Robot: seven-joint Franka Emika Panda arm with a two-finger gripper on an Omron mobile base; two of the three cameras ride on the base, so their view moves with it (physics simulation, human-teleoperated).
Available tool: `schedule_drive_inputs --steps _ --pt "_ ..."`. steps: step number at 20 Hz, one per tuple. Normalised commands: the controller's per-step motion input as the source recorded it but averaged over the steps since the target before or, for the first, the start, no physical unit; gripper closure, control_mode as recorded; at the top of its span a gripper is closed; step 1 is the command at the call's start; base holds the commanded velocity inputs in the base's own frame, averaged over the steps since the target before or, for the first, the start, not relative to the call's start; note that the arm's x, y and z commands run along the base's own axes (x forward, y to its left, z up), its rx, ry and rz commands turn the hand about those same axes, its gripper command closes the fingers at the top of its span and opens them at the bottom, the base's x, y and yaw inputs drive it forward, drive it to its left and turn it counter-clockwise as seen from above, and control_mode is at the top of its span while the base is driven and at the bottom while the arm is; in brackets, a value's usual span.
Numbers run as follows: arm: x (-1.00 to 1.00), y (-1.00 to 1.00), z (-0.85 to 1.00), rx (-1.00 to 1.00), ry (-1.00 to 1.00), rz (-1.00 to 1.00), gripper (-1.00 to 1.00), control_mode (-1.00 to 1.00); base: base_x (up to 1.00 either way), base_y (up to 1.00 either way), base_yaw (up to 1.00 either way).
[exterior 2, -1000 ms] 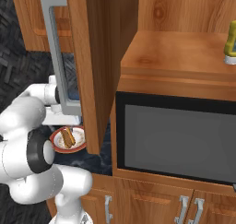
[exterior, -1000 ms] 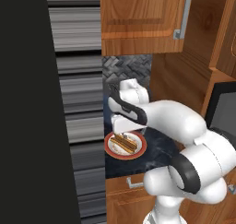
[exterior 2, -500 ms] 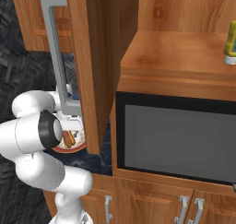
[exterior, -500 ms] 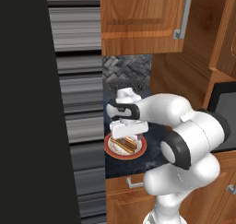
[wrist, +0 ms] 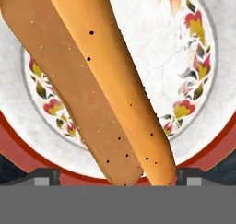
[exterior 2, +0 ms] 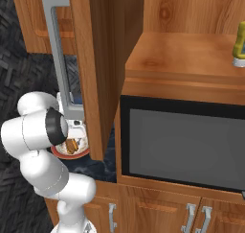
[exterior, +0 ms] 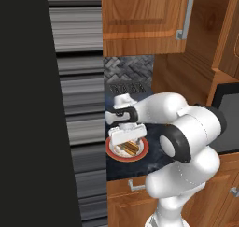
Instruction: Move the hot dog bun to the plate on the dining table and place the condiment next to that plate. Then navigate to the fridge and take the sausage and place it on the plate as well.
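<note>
Gripper (exterior: 127, 142) poised directly over hot dog bun (wrist: 99, 87) on red-rimmed plate (wrist: 205, 140); fingers spread, ungrasped. Recommend: descend straight, straddle the bun's width, close gently.

I'm in a home kitchen, rendered. Wooden wall cabinets (exterior: 140, 20) with metal handles (exterior 2: 57, 50) fill the top of both base views. A built-in microwave (exterior 2: 184, 145) sits at right in the right base view, drawers (exterior: 126, 198) at the bottom, dark patterned backsplash (exterior: 128, 74) mid-frame, and a red-rimmed floral plate (wrist: 203, 71) on the dark counter (exterior: 156, 158).
</note>
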Motion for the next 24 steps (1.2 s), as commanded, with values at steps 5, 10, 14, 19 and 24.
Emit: schedule_drive_inputs --steps 5,10,14,19,24 --pt "0.12 0.11 -0.12 0.0 -0.07 0.05 -1.0 -1.0 0.0 0.0 0.0" --pt "0.06 0.0 -0.14 0.0 -0.05 0.07 -1.0 -1.0 0.0 0.0 0.0" --pt "0.0 0.0 -0.19 0.0 -0.08 0.06 -1.0 -1.0 0.0 0.0 0.0" --pt "0.0 0.0 -0.23 0.0 -0.03 0.01 1.0 -1.0 0.0 0.0 0.0" --pt "-0.02 0.0 -0.01 0.0 0.0 0.0 1.0 -1.0 0.0 0.0 0.0"
